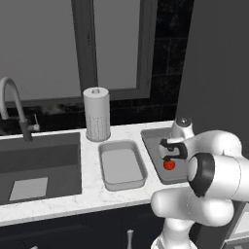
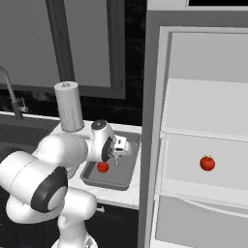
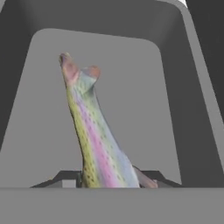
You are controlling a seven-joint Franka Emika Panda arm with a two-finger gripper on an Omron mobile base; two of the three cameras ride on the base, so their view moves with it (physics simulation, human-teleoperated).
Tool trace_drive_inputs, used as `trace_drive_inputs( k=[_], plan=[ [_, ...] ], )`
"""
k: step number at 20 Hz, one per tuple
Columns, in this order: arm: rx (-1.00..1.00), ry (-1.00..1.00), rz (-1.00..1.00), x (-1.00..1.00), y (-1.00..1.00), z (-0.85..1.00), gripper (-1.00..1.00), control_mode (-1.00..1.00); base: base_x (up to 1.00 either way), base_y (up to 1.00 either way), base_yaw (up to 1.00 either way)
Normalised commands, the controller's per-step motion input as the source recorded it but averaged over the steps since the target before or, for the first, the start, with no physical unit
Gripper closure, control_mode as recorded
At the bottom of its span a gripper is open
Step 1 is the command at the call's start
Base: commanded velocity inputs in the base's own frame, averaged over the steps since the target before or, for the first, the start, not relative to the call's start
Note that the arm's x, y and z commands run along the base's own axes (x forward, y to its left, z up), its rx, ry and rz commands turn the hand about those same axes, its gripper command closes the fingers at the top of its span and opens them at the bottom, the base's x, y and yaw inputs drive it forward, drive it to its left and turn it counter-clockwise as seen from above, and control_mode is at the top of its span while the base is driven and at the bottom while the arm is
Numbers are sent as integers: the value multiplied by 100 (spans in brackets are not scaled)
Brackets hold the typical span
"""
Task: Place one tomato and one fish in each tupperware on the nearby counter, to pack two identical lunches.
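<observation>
- Two shallow grey plastic tupperware trays sit side by side on the white marbled stone worktop [image 1: 92, 194]: the lighter grey tray [image 1: 122, 165] lies just beside the tall white paper-towel roll [image 1: 97, 114], on its near side, and the darker grey tray [image 1: 154, 146] lies on the far side of the lighter one from the dark sink basin [image 1: 39, 165].
- One small round red tomato [image 1: 168, 165] rests inside the darker tray, near its front; the lighter tray has nothing in it.
- One slim speckled fish with a pink stripe [image 3: 94, 140] is pinched between the robot's dark fingers [image 3: 109, 177], which are well apart, about the width of its body; its tail points away from the hand, over the floor of the darker tray.
- In the base views the gripper hangs just above the darker tray, close to the tomato, so the fish looks about to be set down there.
- By my reading, the first lunch is nearly packed: tomato in, fish held over the tray but not yet let go.
- Left to do: the lighter tray needs its own tomato and fish. A second red tomato [image 2: 207, 163] waits on a shelf of the open white fridge [image 2: 203, 121], well apart from the paper-towel roll.
</observation>
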Motion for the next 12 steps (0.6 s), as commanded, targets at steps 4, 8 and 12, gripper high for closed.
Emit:
trace_drive_inputs(
  k=[4,8,12],
  plan=[
    [0,0,0,0,0,7,-100,-100,0,0,0],
    [0,0,0,-3,0,40,-100,-100,0,0,0],
    [0,-1,0,-54,3,96,-100,-100,0,0,0]
  ],
)
